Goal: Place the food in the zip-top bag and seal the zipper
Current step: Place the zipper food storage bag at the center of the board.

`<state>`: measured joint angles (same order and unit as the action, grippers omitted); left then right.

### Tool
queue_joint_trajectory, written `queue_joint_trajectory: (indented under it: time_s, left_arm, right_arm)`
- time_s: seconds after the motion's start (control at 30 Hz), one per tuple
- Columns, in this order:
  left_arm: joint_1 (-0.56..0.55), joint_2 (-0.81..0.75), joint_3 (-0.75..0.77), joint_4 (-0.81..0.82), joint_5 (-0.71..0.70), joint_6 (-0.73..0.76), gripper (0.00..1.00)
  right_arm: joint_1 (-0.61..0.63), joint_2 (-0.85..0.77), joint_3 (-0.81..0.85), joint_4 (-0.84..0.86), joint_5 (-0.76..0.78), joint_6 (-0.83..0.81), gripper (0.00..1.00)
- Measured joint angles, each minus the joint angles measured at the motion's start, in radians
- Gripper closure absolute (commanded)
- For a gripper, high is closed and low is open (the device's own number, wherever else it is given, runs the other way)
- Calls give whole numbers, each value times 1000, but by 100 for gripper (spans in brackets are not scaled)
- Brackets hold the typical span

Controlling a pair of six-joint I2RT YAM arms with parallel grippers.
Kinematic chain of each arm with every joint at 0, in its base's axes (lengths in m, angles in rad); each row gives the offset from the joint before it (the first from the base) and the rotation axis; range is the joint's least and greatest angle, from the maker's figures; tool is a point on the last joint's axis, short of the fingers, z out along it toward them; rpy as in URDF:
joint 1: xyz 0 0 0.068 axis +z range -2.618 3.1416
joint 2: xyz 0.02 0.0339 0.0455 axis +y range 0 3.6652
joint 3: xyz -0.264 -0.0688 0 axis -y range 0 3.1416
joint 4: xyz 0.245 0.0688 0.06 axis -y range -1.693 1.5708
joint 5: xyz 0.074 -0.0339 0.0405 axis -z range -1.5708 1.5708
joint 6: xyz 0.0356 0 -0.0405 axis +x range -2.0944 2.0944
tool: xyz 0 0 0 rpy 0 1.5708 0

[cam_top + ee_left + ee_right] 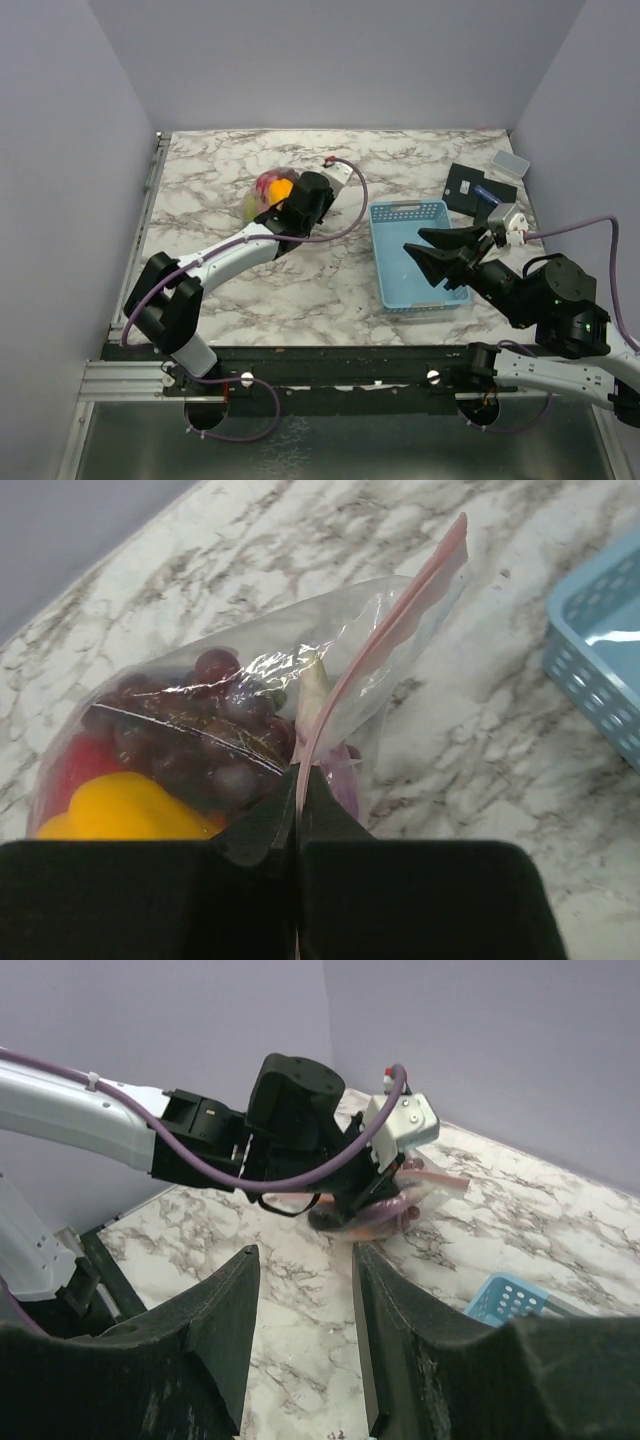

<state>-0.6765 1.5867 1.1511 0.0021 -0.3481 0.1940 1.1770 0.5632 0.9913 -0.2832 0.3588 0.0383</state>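
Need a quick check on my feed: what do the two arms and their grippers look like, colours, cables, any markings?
The left arm and right arm match: white links between bulky black joint housings. A purple cable runs along each to a small white box at the wrist. The left gripper and right gripper have broad, matte black, wedge-shaped fingers. No lettering is readable.

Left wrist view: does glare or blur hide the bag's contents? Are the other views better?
Left wrist: white glare streaks on the bag cross the grapes, yet colours read. Top external: even light, but the left gripper covers most of the bag. Right wrist: its own dark fingers fill the foreground; bag small, soft.
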Motion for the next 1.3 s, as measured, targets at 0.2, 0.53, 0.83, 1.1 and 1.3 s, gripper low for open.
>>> queue_joint_trajectory:
  time_s: [0.2,0.53,0.83,1.1,1.3]
  left_arm:
    - [-93,0,-72,-5,0,-74,100]
    - [-219,-63,-223,-10,-37,-192,100]
    - [-308,-161,-302,-12,-50,-259,86]
    - [-371,-254,-352,-44,0,-308,48]
    - [-395,-330,-367,-57,56,-351,14]
  right_arm:
    - [0,-13,-13,-14,12,14,52]
    - [0,-40,-45,-45,102,41,49]
    - [0,-67,-53,-65,149,71,45]
    - [0,-76,-55,-88,186,104,36]
    - [0,-77,-61,-102,212,123,33]
